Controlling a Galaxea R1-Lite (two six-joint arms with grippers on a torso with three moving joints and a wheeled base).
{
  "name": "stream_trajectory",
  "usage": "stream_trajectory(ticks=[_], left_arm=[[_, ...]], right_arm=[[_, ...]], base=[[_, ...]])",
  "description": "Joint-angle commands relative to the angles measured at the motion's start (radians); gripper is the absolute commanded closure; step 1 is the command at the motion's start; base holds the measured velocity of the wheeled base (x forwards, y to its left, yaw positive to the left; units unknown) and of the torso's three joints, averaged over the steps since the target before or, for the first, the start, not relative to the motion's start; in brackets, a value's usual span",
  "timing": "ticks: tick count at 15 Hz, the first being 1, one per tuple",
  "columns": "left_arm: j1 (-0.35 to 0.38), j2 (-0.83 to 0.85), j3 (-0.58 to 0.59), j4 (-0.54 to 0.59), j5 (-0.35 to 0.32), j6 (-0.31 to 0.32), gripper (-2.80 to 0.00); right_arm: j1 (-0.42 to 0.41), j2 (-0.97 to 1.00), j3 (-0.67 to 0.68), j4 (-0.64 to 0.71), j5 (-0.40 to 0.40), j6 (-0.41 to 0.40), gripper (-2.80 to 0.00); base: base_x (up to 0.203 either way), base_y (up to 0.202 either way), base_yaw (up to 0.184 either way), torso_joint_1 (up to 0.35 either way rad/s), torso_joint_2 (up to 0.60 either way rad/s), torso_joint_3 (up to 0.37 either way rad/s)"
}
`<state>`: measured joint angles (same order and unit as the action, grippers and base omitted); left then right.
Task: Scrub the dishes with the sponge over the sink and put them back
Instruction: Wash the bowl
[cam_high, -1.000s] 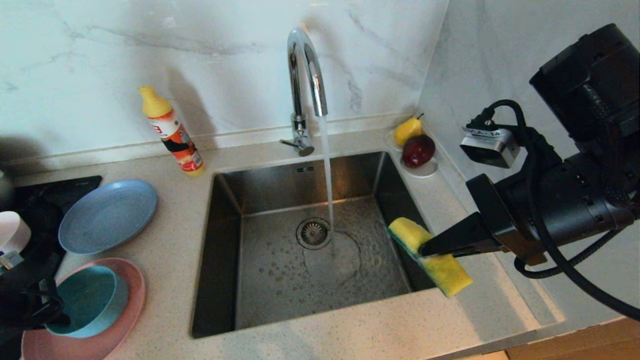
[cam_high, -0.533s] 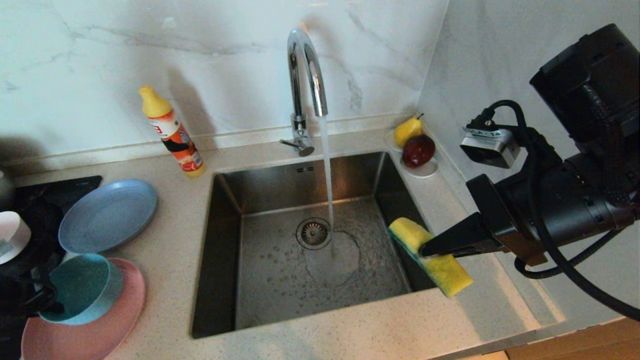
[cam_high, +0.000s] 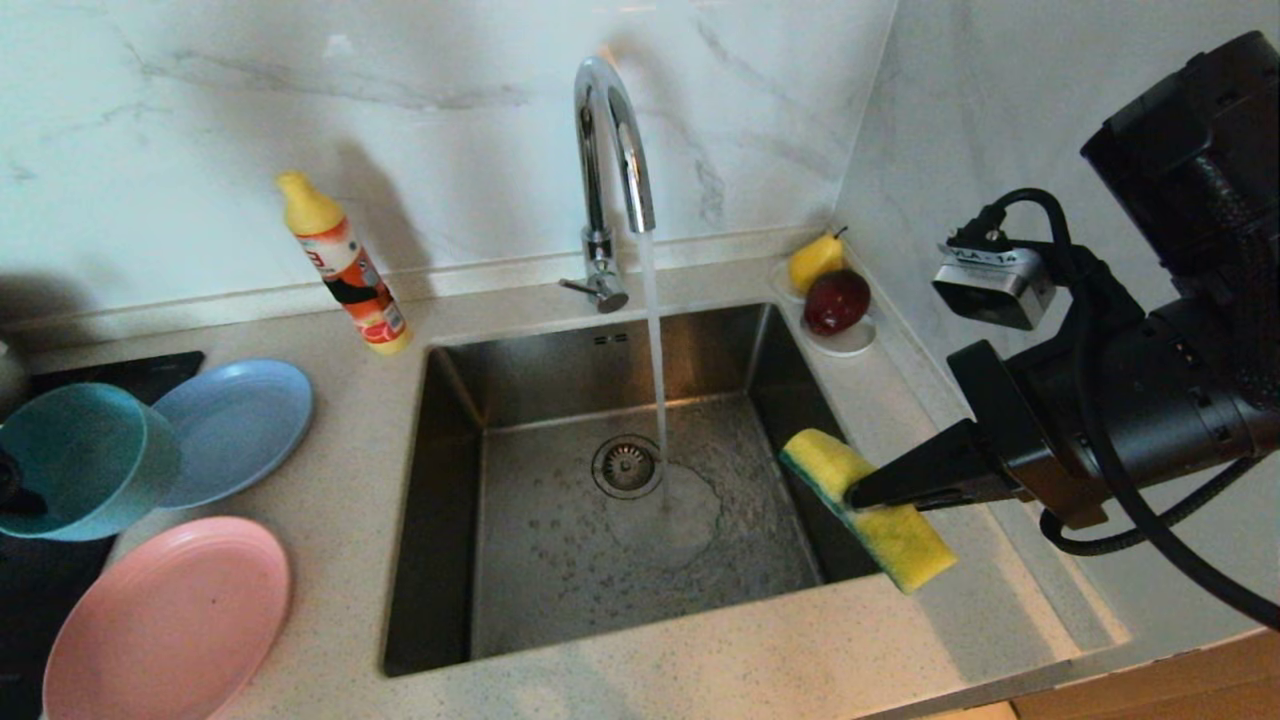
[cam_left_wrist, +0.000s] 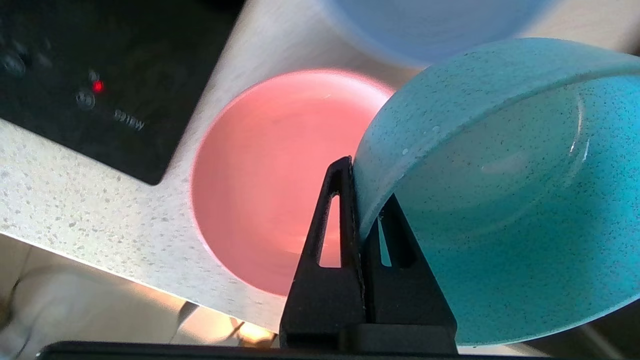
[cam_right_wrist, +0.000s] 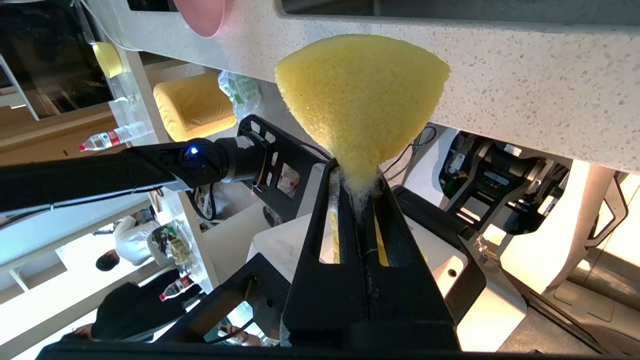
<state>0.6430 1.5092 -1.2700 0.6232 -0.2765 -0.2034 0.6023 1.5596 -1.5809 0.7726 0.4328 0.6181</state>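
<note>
A speckled teal round bowl (cam_left_wrist: 505, 200) shows darker flecks over its skin. The smooth pink round plate (cam_high: 165, 620) is plain, and the flat blue-grey round plate (cam_high: 240, 425) is plain too. The soft oblong sponge (cam_high: 868, 508) is bright yellow with a thin green side. The square brushed steel sink (cam_high: 560, 560) is dull grey, its faucet (cam_high: 610, 170) shiny chrome. The countertop (cam_high: 700, 660) is pale beige with fine dark specks; the wall (cam_high: 400, 110) is white marble with grey veins. A plastic bottle (cam_high: 345, 265) is orange with a yellow cap. A small white saucer (cam_high: 850, 345) carries a yellow pear (cam_high: 815, 260) and a dark red apple (cam_high: 836, 300). The cooktop (cam_left_wrist: 75, 75) is black with one red light.
</note>
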Motion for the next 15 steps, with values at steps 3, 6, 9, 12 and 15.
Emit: stream_trajectory(ticks=[3,6,9,12,15], left_arm=[[-0.136,-0.064,-0.202,0.160,-0.030,-0.049,0.00],[-0.315,-0.055,-0.232,0.196,-0.001,-0.081,0.00],[-0.530,-0.016,-0.234,0.195,0.126,-0.140,0.00],[-0.728,0.046,-0.236,0.187,0.215,-0.221,0.00],[-0.866,0.145,-0.237,0.140,0.285,-0.294,0.00]], right_arm=[[0.001,0.008,0.002,0.004,0.004,0.003,0.00],[0.001,0.017,-0.001,0.003,0.004,0.003,0.00],[0.002,0.031,-0.004,-0.006,0.005,0.003,0.00],[0.002,0.039,0.016,-0.058,0.006,0.003,0.00],[0.002,0.039,0.010,-0.061,0.004,0.003,0.00]], base=[[0.000,0.000,0.000,0.000,0.00,0.000],[0.000,0.000,0.000,0.000,0.00,0.000],[0.000,0.000,0.000,0.000,0.00,0.000],[0.000,0.000,0.000,0.000,0.00,0.000],[0.000,0.000,0.000,0.000,0.00,0.000]])
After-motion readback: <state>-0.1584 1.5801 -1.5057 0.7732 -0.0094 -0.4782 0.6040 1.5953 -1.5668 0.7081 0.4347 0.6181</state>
